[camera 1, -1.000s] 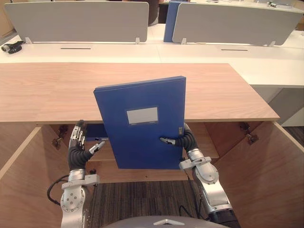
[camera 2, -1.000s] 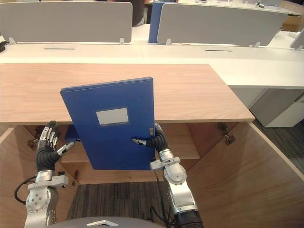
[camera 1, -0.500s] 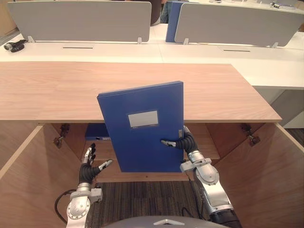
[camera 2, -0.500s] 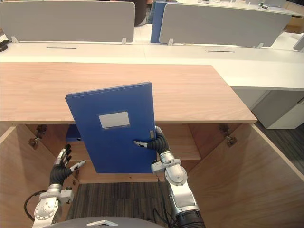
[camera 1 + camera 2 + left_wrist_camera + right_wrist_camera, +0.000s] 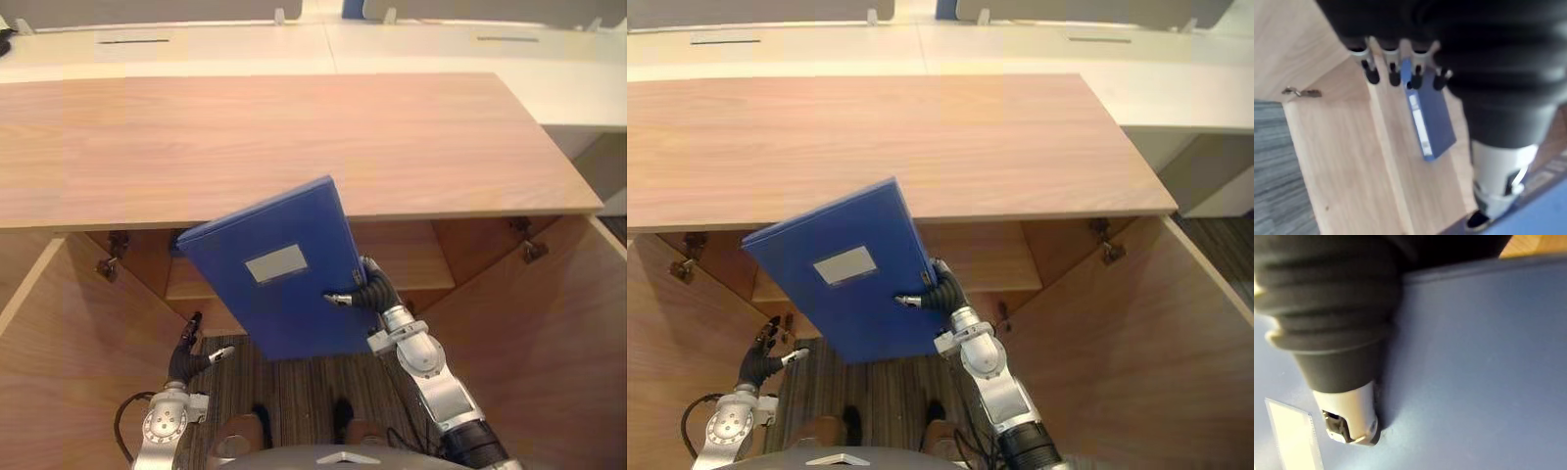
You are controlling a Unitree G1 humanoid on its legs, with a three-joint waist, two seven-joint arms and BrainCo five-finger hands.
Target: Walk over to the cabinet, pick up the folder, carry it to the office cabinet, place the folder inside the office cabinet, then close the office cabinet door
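A blue folder (image 5: 279,269) with a grey label hangs tilted in front of the open office cabinet (image 5: 294,137), its top leaning to the left and hiding part of the front edge of the cabinet's wooden top. My right hand (image 5: 370,291) is shut on the folder's right edge, the thumb pressed on its front face (image 5: 1474,357). My left hand (image 5: 190,356) hangs low by the left door with straight fingers (image 5: 1392,61), apart from the folder and holding nothing.
Both cabinet doors stand wide open, left door (image 5: 59,372) and right door (image 5: 549,333). A second blue folder (image 5: 1430,117) lies flat on the shelf (image 5: 411,274) inside. White desks (image 5: 294,44) run behind the cabinet. Dark striped carpet (image 5: 294,392) lies below.
The camera has tilted down. The folder has come lower and leans further left before the cabinet opening. My left hand has dropped from beside the folder's left edge to low by the left door.
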